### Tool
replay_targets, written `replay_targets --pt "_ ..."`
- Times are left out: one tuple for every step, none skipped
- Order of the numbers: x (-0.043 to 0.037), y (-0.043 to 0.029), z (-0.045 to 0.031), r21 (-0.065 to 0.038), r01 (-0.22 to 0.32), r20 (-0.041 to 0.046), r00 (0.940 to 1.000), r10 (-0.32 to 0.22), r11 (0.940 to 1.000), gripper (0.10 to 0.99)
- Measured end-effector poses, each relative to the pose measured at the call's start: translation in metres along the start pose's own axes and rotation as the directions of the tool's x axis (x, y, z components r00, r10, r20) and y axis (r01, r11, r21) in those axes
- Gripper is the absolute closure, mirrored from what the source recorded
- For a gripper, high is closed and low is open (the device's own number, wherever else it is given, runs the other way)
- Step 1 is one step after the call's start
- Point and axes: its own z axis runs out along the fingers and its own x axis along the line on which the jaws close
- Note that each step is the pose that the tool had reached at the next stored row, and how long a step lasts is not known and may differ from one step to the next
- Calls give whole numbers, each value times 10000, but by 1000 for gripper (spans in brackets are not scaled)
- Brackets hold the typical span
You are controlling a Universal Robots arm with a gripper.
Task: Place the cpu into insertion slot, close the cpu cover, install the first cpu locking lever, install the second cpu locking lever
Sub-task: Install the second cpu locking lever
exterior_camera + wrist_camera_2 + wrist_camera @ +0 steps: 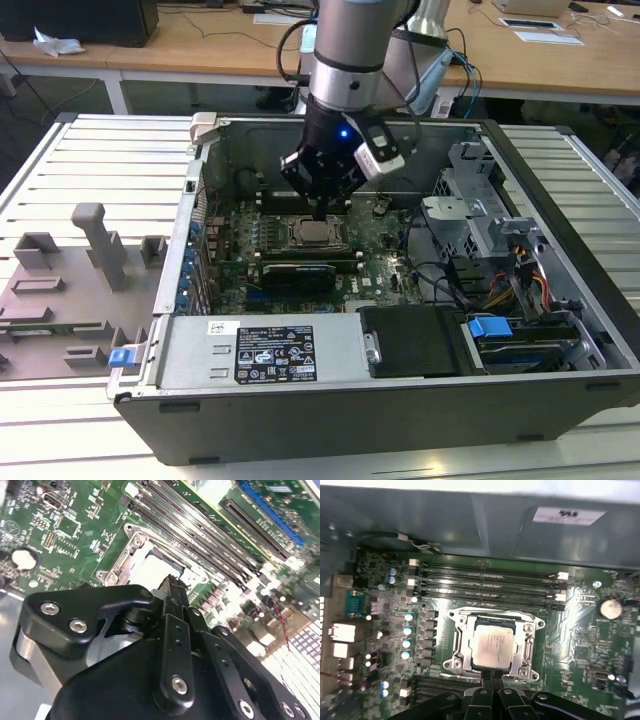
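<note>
Black gripper (492, 676): fingers together, tips at socket edge | pale silver square cpu (492, 647) seated in silver-rimmed insertion slot (462, 652), frame centre | silver frame cpu cover (527, 645) down around it.

Wooden desks (200, 45) behind slatted table (90, 160)

bright overhead light glares off the memory slots (210, 535); both wrist views look soft.
</note>
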Motion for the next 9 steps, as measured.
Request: replay_targets --pt "1 0 -14 0 0 0 10000 0 10000 980" --pt "2 0 -22 -1 0 0 10000 0 10000 980" --pt "2 0 -22 -2 0 1 10000 0 10000 980" --pt "2 0 -22 -3 0 1 10000 0 10000 980" --pt "1 0 -22 -2 0 1 10000 0 10000 980" --pt "2 -1 -23 -1 0 0 10000 0 10000 980" --pt "2 -1 -23 -1 0 0 10000 0 10000 980" --pt "2 -1 -23 0 1 0 10000 -1 10000 980" --pt "2 -1 -24 -1 1 0 10000 -1 10000 980"
